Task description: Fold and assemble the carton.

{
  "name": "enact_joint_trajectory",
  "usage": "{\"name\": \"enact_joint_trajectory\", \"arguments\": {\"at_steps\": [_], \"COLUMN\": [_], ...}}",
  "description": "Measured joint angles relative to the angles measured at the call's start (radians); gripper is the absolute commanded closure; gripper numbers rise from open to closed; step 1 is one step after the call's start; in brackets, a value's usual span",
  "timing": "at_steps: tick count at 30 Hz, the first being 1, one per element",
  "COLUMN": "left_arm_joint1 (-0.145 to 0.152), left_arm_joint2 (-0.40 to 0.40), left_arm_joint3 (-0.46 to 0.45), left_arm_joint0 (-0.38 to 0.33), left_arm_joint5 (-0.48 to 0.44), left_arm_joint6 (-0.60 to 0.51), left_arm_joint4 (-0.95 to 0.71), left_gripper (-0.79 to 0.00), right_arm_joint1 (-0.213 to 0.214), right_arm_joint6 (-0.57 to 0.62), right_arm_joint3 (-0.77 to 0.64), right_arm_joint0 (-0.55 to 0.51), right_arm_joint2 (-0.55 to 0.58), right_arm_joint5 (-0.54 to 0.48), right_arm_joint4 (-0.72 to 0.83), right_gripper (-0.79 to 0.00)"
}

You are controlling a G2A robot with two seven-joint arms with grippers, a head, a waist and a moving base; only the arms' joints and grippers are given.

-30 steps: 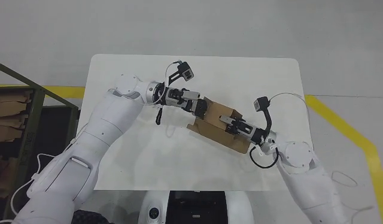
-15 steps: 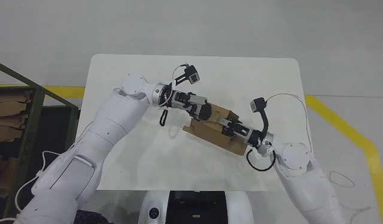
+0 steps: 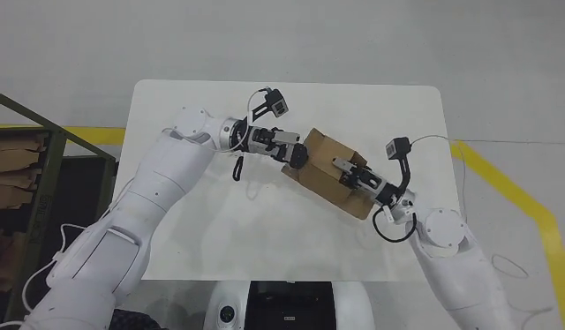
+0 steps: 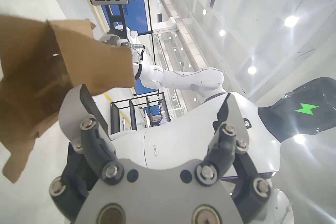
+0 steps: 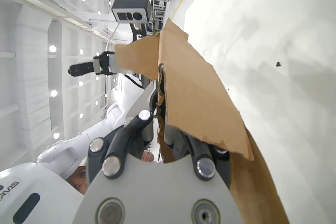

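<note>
Carton [image 3: 328, 167] sits between both hands over the white tabletop [image 3: 194, 233], right of centre. Rack of flat cardboard [image 3: 35, 167] stands beyond the tabletop's left edge, well apart. The carton is brown, lies diagonally and is partly opened, flaps loose. At its rack-side end the left hand [image 3: 300, 158] has its jaws spread, one finger against a flap. At the far end the right hand [image 3: 346, 169] seems clamped on a carton wall, the contact partly hidden.

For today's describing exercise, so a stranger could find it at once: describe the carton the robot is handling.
Start at the white table seen from above. Near its middle, between the left gripper and the right gripper, is the carton. Against the white around it, it alone is brown cardboard, partly folded, with loose flaps.
</note>
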Motion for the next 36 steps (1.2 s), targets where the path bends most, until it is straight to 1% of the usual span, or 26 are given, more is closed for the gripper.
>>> {"name": "enact_joint_trajectory", "arguments": {"at_steps": [10, 17, 20, 29, 36], "left_arm_joint1": [0.008, -0.002, -0.007, -0.016, -0.018], "left_arm_joint2": [-0.028, -0.012, -0.001, 0.002, -0.009], "left_arm_joint3": [-0.035, -0.033, -0.023, 0.003, 0.005], "left_arm_joint0": [0.036, 0.045, 0.041, 0.040, 0.040], "left_arm_joint5": [0.009, 0.012, -0.002, -0.024, -0.034], "left_arm_joint6": [-0.009, -0.012, 0.002, 0.024, 0.034], "left_arm_joint4": [0.005, 0.003, 0.024, 0.016, 0.016], "left_gripper": [-0.785, -0.785, -0.785, -0.785, -0.785], "right_arm_joint1": [-0.009, -0.020, -0.023, -0.027, -0.029], "right_arm_joint6": [-0.131, -0.198, -0.217, -0.221, -0.198], "right_arm_joint3": [0.006, -0.021, -0.048, -0.127, -0.143], "right_arm_joint0": [0.014, 0.014, 0.004, -0.044, -0.058], "right_arm_joint2": [0.023, 0.001, -0.011, -0.028, -0.033], "right_arm_joint5": [0.020, 0.039, 0.051, 0.072, 0.089], "right_arm_joint4": [0.061, 0.086, 0.089, 0.091, 0.118], "right_gripper": [0.000, 0.000, 0.000, 0.000, 0.000]}}
